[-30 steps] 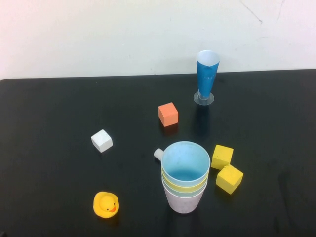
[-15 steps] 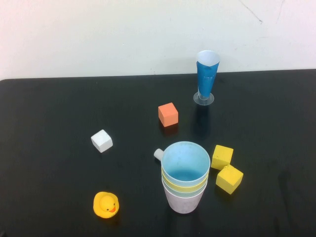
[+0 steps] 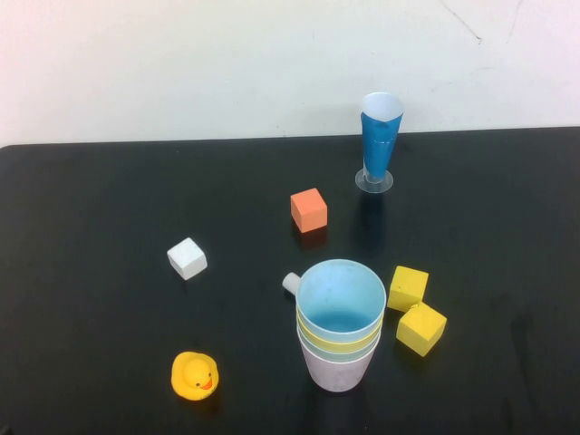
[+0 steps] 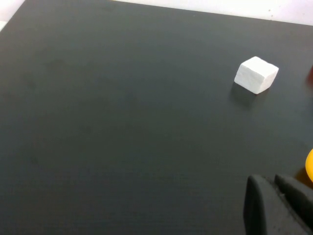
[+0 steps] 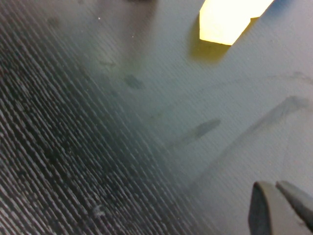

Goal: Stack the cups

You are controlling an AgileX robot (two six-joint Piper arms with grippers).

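Cups [image 3: 340, 326] nested upright in one stack on my table's near side: blue inside, then yellow, green, pink outermost.

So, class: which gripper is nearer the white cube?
Left. The left gripper, shut, hangs over the table with the white cube ahead in its wrist view. The right gripper, shut, is on the near right side, near a yellow cube.

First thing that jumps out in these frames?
The nested cup stack at front centre: light blue cup on top, pale cup at the bottom. Behind it, the tall dark-blue cone cup stands apart near the wall. The left gripper and right gripper are shut, empty, away from the stack.
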